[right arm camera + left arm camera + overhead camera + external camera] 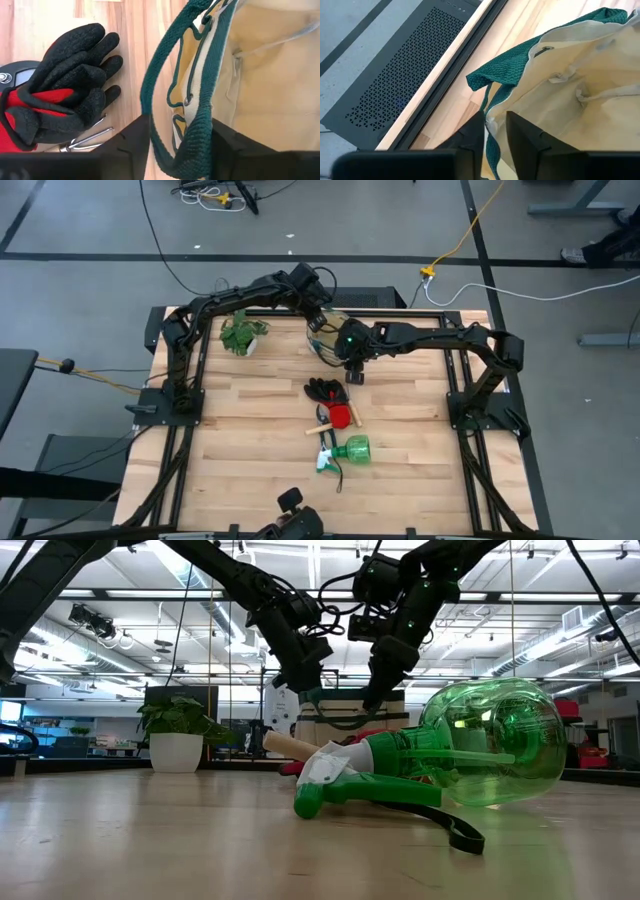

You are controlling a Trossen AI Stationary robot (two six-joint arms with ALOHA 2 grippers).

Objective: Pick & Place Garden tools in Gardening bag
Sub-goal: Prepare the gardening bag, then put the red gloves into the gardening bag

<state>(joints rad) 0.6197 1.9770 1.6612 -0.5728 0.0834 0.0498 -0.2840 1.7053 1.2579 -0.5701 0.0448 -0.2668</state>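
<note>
Nearest the front of the counter (250,480) lies the green spray bottle (345,451) on its side, white trigger toward the left arm's side. Just behind it rest the wooden-handled hand tools (338,416) and the black gloves (323,390). Farther back, the beige gardening bag (328,330) sits beside the potted plant (242,333). The right tool (175,150) has its fingers apart around a green loop handle (170,90); the left tool (495,135) straddles the bag's green-trimmed rim, fingers apart.
</note>
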